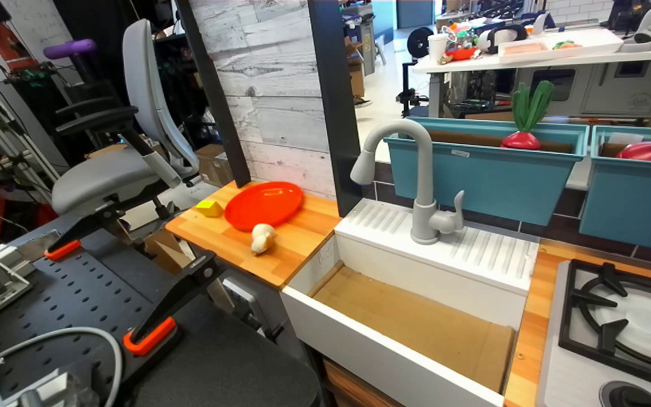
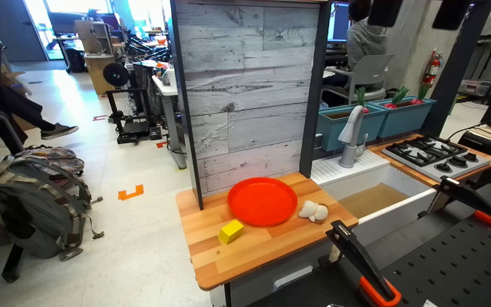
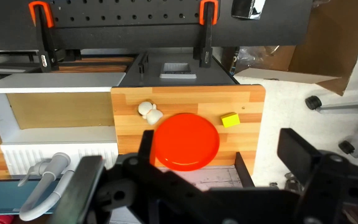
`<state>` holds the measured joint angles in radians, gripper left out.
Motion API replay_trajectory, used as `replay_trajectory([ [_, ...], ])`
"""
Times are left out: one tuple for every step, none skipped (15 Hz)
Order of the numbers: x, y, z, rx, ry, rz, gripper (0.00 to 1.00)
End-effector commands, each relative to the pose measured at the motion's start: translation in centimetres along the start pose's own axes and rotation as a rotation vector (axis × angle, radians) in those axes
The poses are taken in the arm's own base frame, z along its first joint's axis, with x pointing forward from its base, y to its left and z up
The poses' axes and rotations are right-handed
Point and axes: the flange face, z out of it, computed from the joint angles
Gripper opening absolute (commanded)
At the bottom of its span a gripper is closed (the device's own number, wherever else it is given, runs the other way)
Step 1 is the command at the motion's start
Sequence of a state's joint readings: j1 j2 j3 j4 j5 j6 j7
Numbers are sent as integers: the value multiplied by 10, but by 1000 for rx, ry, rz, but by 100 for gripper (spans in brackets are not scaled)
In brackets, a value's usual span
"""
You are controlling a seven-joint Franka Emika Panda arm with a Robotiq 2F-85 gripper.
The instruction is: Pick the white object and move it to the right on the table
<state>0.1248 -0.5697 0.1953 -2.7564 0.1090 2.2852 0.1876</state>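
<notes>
The white object (image 1: 263, 238) is a small cream-white lump with a round head and body, lying on the wooden table (image 1: 235, 249) near the sink side. It also shows in an exterior view (image 2: 313, 211) and in the wrist view (image 3: 150, 112), close to the rim of the red-orange plate (image 3: 186, 141). My gripper (image 3: 218, 132) is wide open and empty, high above the table. In the wrist view the white object lies above and near the left fingertip, not between the fingers. Two dark blocks at the top edge of an exterior view look like the fingertips of my gripper (image 2: 417, 17).
A small yellow block (image 2: 231, 231) lies on the table beside the plate. The white sink unit (image 1: 393, 345) with a grey faucet (image 1: 424, 181) adjoins the table. A grey wood-pattern panel (image 2: 249, 94) rises at the table's back. Black clamps (image 1: 181, 288) stand near the front edge.
</notes>
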Motion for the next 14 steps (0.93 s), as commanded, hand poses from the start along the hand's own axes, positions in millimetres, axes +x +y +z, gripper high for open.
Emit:
replay_trajectory([
  [38, 20, 16, 40, 3, 66, 100],
  [46, 25, 21, 50, 3, 90, 100],
  [55, 32, 27, 56, 5, 112, 100],
  [63, 37, 33, 61, 4, 129, 100],
  [72, 43, 40, 66, 1, 143, 100],
  [80, 48, 47, 71, -1, 158, 100],
  [87, 53, 56, 74, 0, 171, 100],
  [94, 56, 66, 74, 3, 182, 100],
  [100, 59, 75, 74, 5, 192, 100],
  [105, 61, 86, 71, 10, 198, 100],
  [110, 63, 97, 70, 12, 203, 100],
  [114, 65, 110, 68, 12, 203, 100],
  [117, 66, 123, 68, 7, 206, 100],
  [121, 69, 140, 64, 11, 221, 100],
])
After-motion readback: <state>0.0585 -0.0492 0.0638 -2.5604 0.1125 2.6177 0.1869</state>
